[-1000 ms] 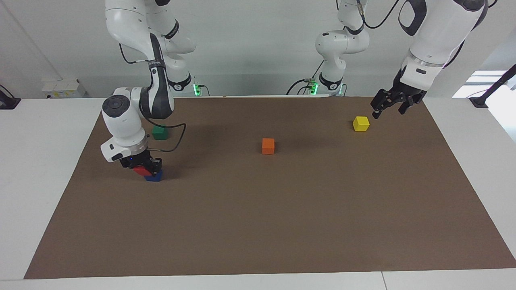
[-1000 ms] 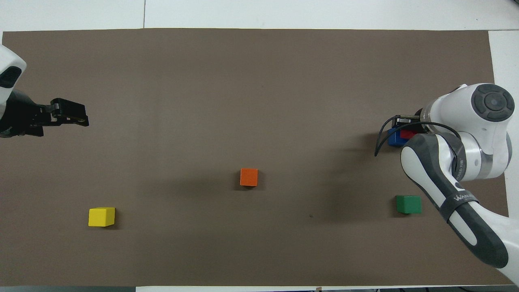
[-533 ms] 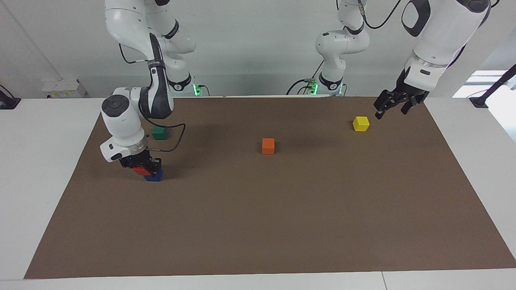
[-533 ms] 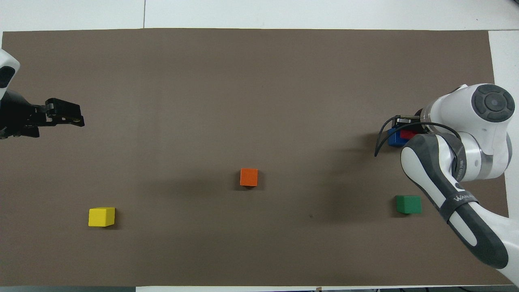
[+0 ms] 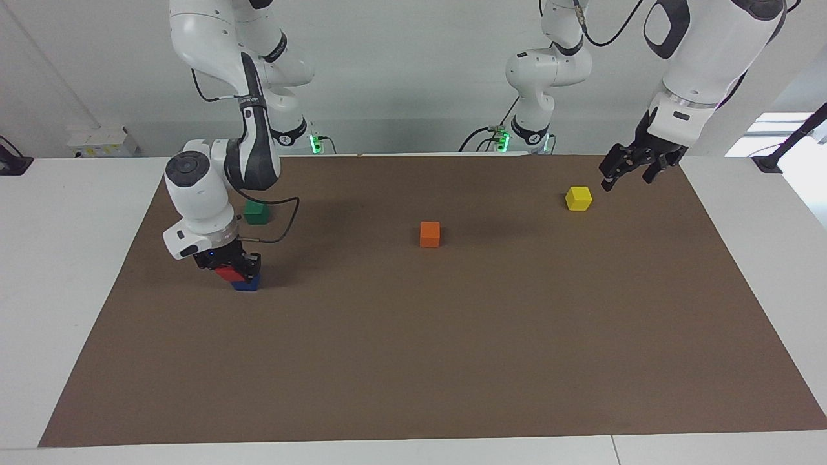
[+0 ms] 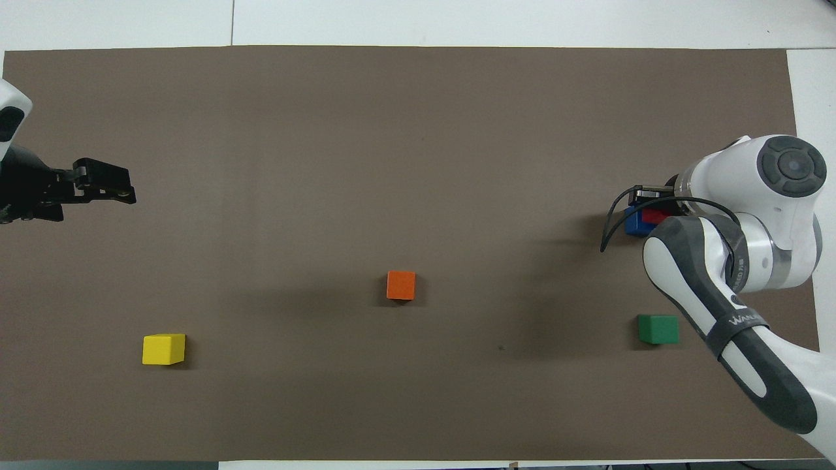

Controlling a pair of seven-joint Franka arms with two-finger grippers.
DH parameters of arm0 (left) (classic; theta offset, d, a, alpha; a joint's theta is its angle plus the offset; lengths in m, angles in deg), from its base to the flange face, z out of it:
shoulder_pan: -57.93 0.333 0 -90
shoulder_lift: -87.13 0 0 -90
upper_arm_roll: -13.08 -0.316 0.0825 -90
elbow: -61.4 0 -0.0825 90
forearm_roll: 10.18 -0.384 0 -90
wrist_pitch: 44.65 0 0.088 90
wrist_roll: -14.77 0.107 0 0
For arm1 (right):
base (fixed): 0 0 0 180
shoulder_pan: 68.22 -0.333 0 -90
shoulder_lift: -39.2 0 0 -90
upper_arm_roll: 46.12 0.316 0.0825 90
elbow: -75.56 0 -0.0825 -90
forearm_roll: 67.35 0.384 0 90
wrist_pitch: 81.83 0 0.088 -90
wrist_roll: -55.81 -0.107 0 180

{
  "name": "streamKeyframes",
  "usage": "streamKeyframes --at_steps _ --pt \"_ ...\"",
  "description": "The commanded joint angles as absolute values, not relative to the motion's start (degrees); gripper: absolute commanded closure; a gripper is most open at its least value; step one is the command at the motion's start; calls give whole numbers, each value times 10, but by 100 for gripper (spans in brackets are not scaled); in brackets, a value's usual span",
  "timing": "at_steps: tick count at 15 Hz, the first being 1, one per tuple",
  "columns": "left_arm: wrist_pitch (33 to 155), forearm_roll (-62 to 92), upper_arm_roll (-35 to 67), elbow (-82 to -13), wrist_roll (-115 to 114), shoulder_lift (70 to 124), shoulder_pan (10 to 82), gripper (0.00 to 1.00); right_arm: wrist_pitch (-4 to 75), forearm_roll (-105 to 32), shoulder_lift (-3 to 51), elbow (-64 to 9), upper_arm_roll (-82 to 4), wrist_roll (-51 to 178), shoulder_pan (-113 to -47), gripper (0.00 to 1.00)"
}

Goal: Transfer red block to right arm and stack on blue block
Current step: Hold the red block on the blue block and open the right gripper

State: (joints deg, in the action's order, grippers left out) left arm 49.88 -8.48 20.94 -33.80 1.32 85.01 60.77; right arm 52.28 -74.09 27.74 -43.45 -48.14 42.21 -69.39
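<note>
My right gripper (image 5: 234,267) is shut on the red block (image 5: 226,274), low over the mat at the right arm's end. The red block is right on top of the blue block (image 5: 248,283), offset a little toward the table's end. In the overhead view the right arm covers most of the pair, and only a strip of the red block (image 6: 654,215) and part of the blue block (image 6: 632,224) show. My left gripper (image 5: 625,179) hangs open and empty in the air near the yellow cube (image 5: 579,198), and it also shows from above as the left gripper (image 6: 125,187).
An orange cube (image 5: 429,234) lies mid-mat. A green cube (image 5: 256,212) sits nearer to the robots than the blue block, close to the right arm's cable. The brown mat (image 5: 452,361) covers most of the white table.
The left gripper drew back slightly toward its end of the table, then held still. The right gripper, still shut on the red block, barely shifted over the blue block.
</note>
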Motion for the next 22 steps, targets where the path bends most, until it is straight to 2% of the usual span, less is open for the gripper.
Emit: streamKeyframes --at_steps 1,5,22 --pt "497 -80 210 -353 15 836 613 0 536 -724 292 -449 -476 410 -691 100" --pt "497 -80 210 -353 15 836 613 0 574 -719 287 -453 -476 412 -691 100" --pt "497 -80 210 -353 15 836 613 0 574 -718 294 -477 -476 417 -691 100"
